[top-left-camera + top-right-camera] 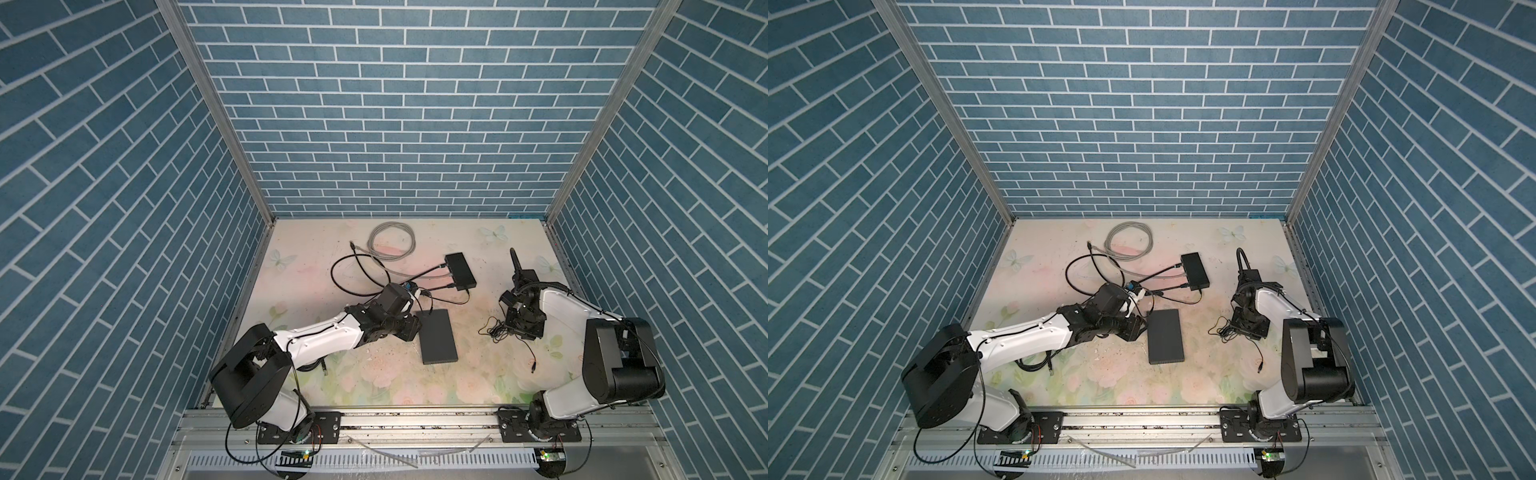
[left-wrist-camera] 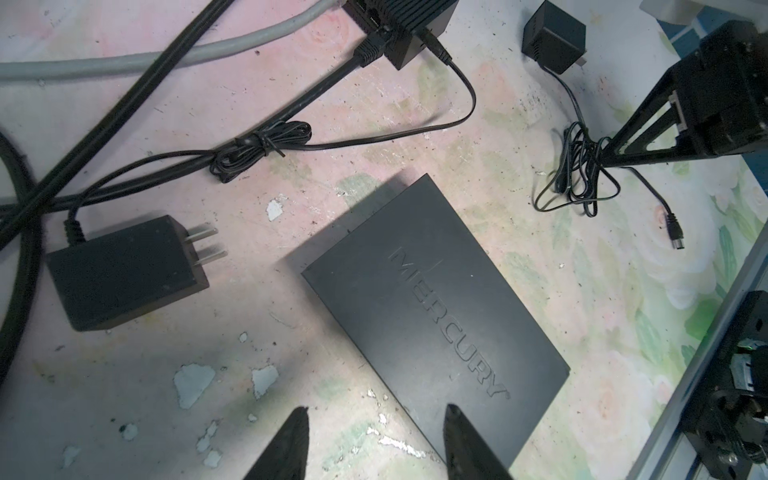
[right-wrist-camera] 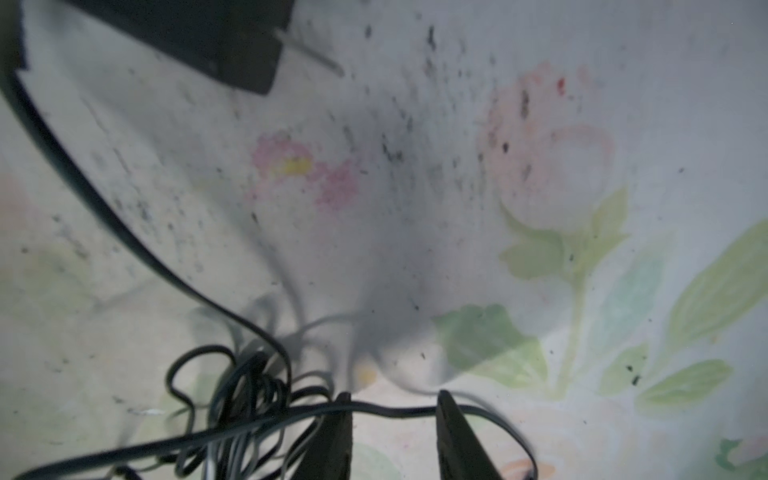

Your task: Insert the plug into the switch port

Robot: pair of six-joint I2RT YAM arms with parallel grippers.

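The floral counter (image 1: 395, 386) lies bare toward its front edge. The Mercury switch (image 2: 432, 324) sits mid-counter, with the left end effector (image 2: 376, 440) open and empty at its edge. The right end effector (image 3: 395, 424), jaws apart, straddles the thin cord (image 3: 395, 412). The barrel plug (image 2: 675, 239) lies loose nearby.

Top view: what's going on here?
The right gripper has its open jaws around the thin black cable. The cable's barrel plug lies loose on the table. The left gripper hangs open at the edge of the black switch, holding nothing. The plug is not in yet.
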